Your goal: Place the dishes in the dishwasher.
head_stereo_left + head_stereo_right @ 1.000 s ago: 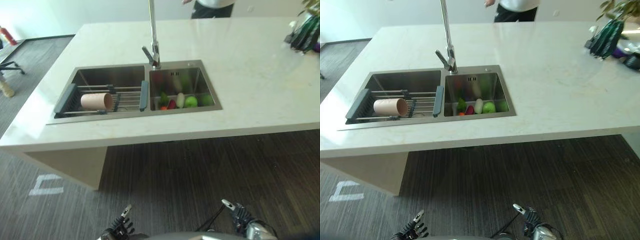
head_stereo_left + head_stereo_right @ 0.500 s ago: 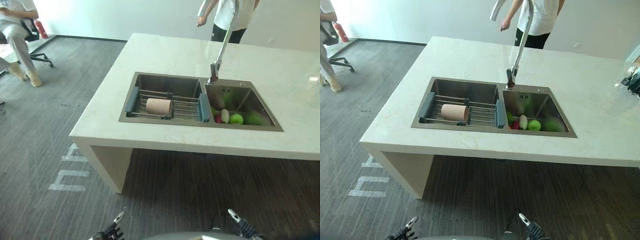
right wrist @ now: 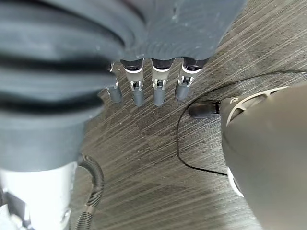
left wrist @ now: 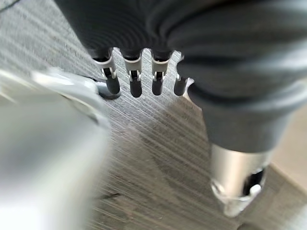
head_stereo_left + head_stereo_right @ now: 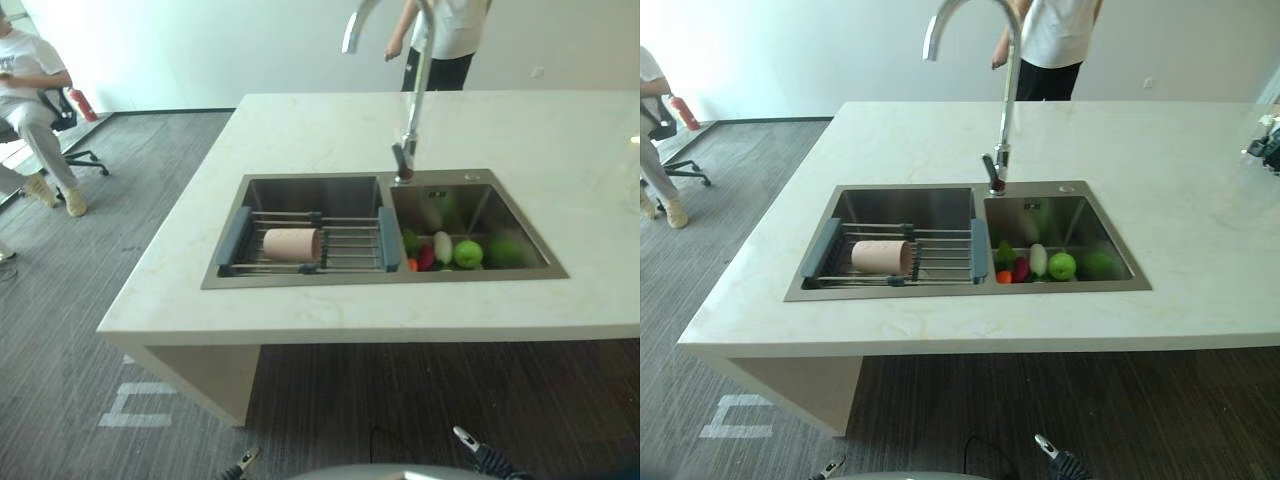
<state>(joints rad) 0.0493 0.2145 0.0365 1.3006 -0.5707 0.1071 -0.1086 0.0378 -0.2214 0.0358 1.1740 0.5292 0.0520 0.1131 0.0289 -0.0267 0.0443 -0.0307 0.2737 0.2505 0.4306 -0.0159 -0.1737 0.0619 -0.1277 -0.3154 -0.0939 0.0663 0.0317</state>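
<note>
- We are looking at a beige cup (image 5: 291, 244) lying on its side on the wire rack (image 5: 345, 248) over the sink's (image 5: 312, 188) left basin.
- We are hanging our left hand (image 4: 133, 76) and right hand (image 3: 153, 81) low with fingers straight, holding nothing.
- We are judging the cup light, rigid, perhaps breakable; we would be grasping around its body.

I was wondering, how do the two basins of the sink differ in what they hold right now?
The left basin has a wire rack spanning it, with a pinkish cup lying on its side on the rack; the right basin has no rack. The right basin holds fruit and vegetables at its near end; the left basin shows none. Both are steel and set into the same pale counter.
</note>
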